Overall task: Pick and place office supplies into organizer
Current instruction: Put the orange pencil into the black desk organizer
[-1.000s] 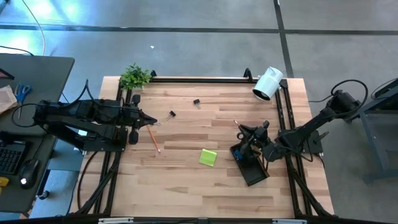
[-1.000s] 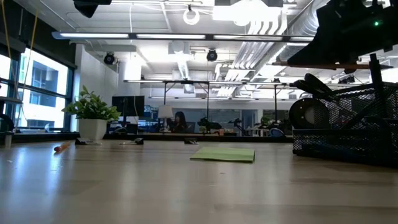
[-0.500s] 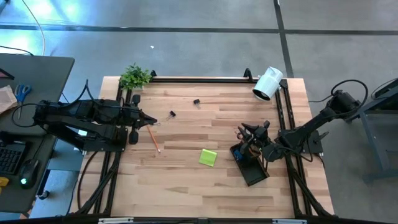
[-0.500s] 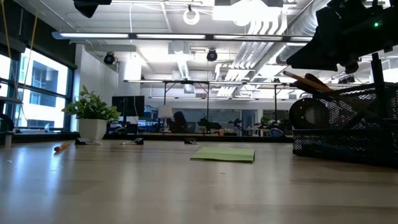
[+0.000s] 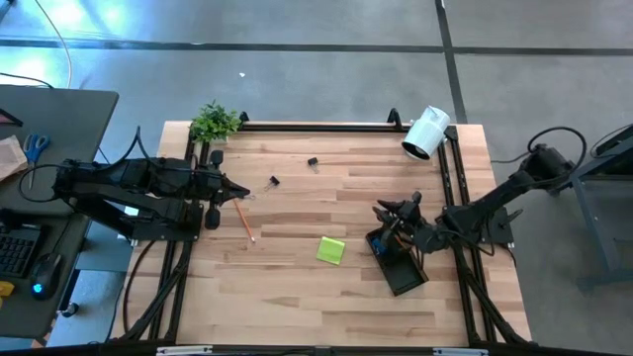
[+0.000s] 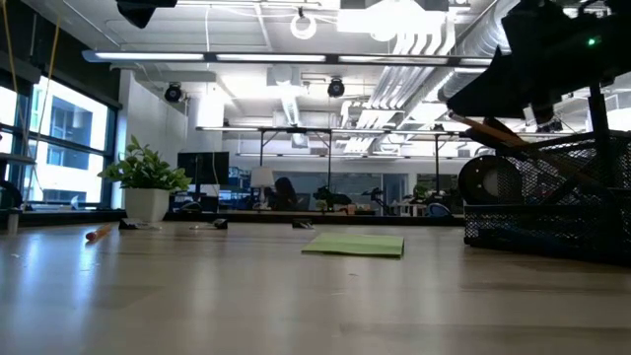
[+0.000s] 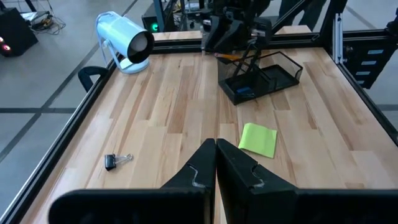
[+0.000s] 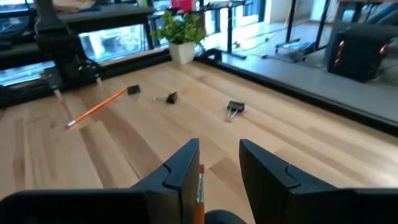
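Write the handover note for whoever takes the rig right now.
Left hand: shut, empty, parked at the table's left edge.
Right hand: open, above the organizer; a pencil shows between its fingers, not gripped.
In the organizer: a small blue item.
Left on the table: orange pencil, sticky-note pad, black clips.

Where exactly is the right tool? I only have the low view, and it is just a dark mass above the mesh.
Observer: In the high view, the right tool hangs over the far end of the organizer.
Operator: Open or shut?
Observer: Open. The right wrist view shows its fingers apart, with an orange pencil in the gap.
Operator: And the left tool?
Observer: The left tool is shut, at the left side of the table, beside a second orange pencil.
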